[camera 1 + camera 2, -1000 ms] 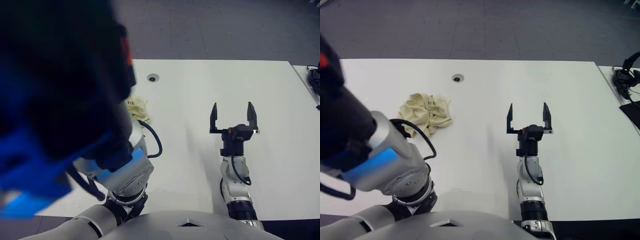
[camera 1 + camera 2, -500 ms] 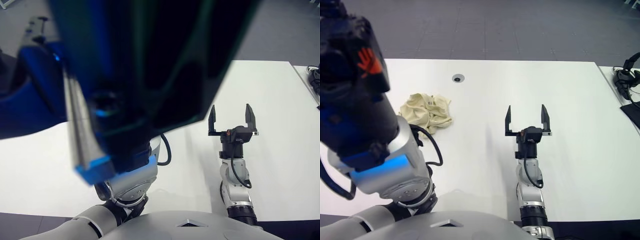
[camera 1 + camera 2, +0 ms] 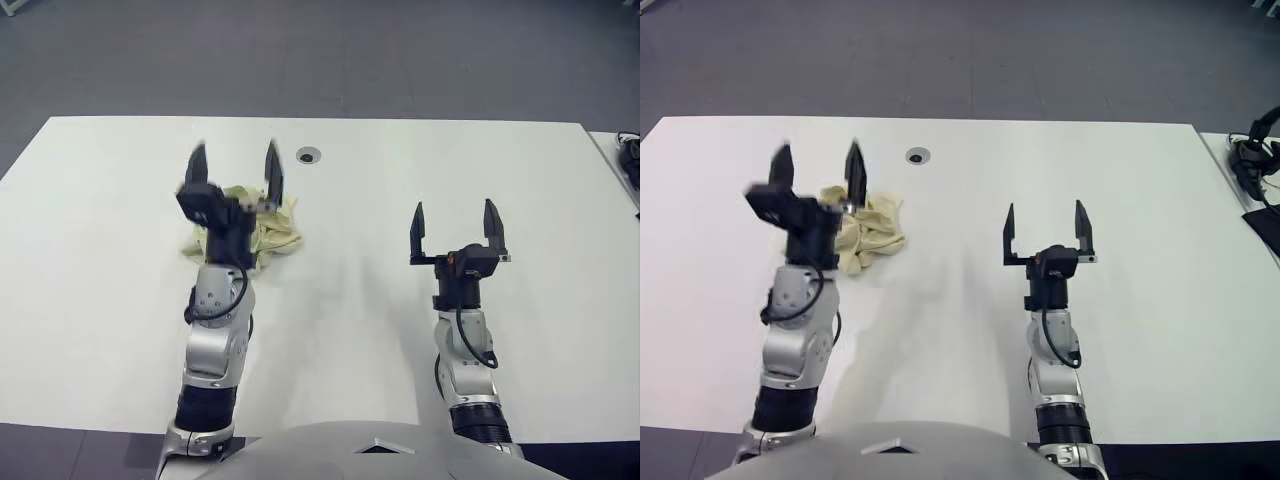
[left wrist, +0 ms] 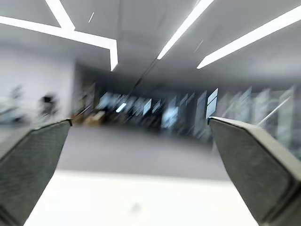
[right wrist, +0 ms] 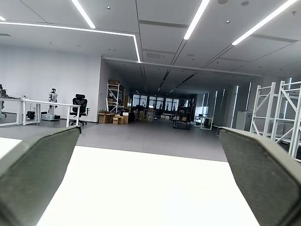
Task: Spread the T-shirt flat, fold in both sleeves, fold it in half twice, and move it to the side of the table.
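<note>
A cream T-shirt (image 3: pixel 268 226) lies crumpled in a heap on the white table (image 3: pixel 100 250), left of centre. My left gripper (image 3: pixel 235 170) is raised over the near side of the heap, fingers pointing up and spread open, holding nothing. Part of the heap is hidden behind its wrist. My right gripper (image 3: pixel 452 217) stands open at the right of centre, fingers up, well apart from the shirt and with nothing in it. In each wrist view the two spread fingers (image 5: pixel 33 174) frame the table's far edge and the room behind.
A small round grommet hole (image 3: pixel 308 155) sits in the table behind the shirt. Black cables and gear (image 3: pixel 1250 150) lie on a second surface past the table's right edge. The table's middle and right are bare white surface.
My left arm, which filled the foreground close to the camera, has swung down and forward, and its open gripper now stands by the shirt. The right gripper shifted slightly.
</note>
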You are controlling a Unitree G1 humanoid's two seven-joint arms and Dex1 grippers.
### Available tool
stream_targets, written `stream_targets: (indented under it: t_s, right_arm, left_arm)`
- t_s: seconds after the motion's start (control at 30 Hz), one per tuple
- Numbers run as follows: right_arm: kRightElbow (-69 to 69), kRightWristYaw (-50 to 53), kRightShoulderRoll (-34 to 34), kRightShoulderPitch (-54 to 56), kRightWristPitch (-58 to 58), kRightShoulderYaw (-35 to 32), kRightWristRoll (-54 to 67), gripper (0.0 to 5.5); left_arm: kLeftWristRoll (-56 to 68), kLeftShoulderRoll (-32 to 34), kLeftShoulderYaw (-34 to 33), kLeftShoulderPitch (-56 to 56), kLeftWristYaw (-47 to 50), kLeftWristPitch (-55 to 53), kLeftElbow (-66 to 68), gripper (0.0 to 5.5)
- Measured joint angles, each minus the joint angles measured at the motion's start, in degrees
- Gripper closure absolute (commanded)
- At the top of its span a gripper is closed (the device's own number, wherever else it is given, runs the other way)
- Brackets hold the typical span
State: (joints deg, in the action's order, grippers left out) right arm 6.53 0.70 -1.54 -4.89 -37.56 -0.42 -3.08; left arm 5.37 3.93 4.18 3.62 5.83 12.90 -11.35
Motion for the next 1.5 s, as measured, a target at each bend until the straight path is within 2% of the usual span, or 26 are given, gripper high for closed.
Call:
stream_targets:
  t_s: [0.1,0.23,0.53,0.93,1.07,1.23,1.4,1.5]
  right_arm:
    - [0.2,-0.1,-0.1,0.0,0.0,0.0,0.0,0.11]
    - [0.2,0.1,-0.1,0.1,-0.7,0.0,-0.6,0.11]
    - [2.1,0.0,0.7,2.0,-0.4,0.6,-0.5,0.11]
    - [3.4,-1.8,0.4,2.2,-0.5,1.5,0.1,0.11]
    - [1.5,-11.6,-1.3,2.3,6.7,6.1,7.3,0.11]
    - [0.5,-29.7,-6.1,13.5,21.2,11.1,15.7,0.11]
    - [13.5,-41.7,-5.6,25.4,28.8,12.2,19.4,0.11]
    - [23.8,-45.7,-4.0,31.6,29.8,12.2,18.7,0.59]
  left_arm:
    - [-4.7,0.1,-2.4,1.5,1.7,6.8,3.9,0.1]
    - [-7.0,0.3,-4.9,-1.9,2.5,13.9,7.9,0.1]
    - [-6.1,-0.8,-3.0,-1.2,-2.9,16.8,11.4,0.1]
    - [-5.6,-0.9,-4.5,-1.3,-4.9,17.8,12.6,0.1]
    - [-5.6,-0.3,-9.3,-2.3,-2.4,17.8,11.0,0.1]
    - [-3.5,1.4,-14.1,-4.1,-1.1,16.5,11.3,0.1]
    - [-3.2,1.3,-13.8,-4.0,-2.1,15.9,12.7,0.1]
    - [-3.4,1.3,-13.8,-4.4,-2.3,16.3,14.3,0.1]
